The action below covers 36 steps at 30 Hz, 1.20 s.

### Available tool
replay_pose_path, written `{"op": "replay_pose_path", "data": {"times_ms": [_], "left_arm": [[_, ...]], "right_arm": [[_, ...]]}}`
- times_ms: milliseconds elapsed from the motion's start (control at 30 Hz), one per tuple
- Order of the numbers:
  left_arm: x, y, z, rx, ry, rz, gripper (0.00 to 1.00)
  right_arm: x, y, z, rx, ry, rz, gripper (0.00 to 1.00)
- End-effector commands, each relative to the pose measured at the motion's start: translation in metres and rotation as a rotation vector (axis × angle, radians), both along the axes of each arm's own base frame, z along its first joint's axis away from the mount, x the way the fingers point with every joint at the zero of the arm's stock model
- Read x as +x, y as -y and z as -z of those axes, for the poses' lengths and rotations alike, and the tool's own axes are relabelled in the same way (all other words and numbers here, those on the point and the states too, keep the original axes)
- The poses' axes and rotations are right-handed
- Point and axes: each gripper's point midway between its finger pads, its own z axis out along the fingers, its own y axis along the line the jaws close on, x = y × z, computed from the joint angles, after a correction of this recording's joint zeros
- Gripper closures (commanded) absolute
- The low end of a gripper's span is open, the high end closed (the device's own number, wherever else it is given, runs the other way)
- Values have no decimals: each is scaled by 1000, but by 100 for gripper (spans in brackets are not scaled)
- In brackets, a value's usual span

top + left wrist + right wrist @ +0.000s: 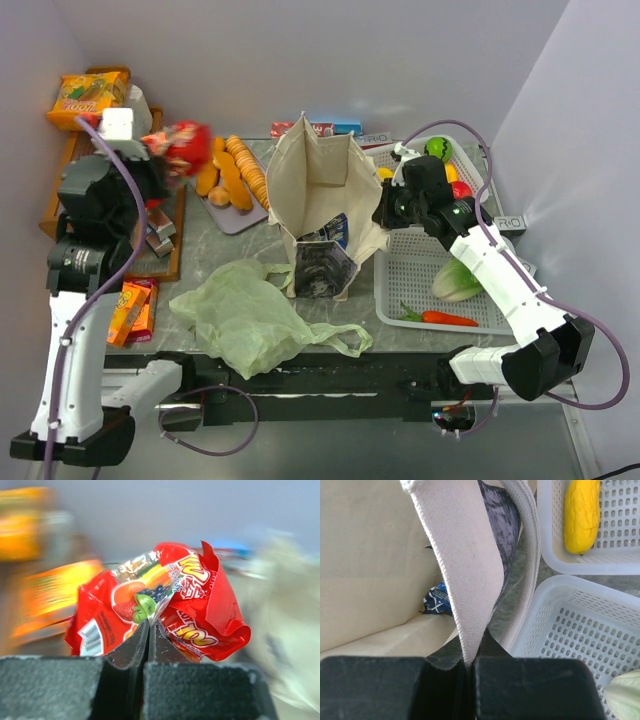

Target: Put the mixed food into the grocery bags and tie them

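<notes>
**Red snack packet held up, tote waiting to its right**

Red snack packet [165, 605] is up in the air over the far left corner of the bench [200, 265]. The left jaws are shut tight on its middle. It looks crumpled and is not lying any one way.

The canvas tote [320, 190] stands upright in the middle of the bench, to the right of the packet, with its mouth open to the top. The right jaws are shut on the tote's strap [465, 580] on its right side, and this seems to hold the mouth open.

The left arm [85, 250] is the one with the packet, so I think it must swing right and let go above the tote. The green plastic bag [250, 315] lies flat by the near edge.
</notes>
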Motion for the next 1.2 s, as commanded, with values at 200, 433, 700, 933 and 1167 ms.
{"op": "replay_pose_path", "data": {"times_ms": [200,433,700,933,1167], "left_arm": [[-32,211,-66,-220,172,841,99],[-9,276,-18,-191,12,942,99],[45,227,-1,-66,-55,558,4],[91,46,-45,-74,25,6,4],[113,-112,-14,164,-101,-603,4]], "right_arm": [[14,-3,-16,5,71,11,100],[12,-4,-16,-7,68,13,100],[10,-3,-18,-5,76,13,100],[7,-3,-22,1,89,4,100],[7,-5,-26,8,105,-15,100]]}}
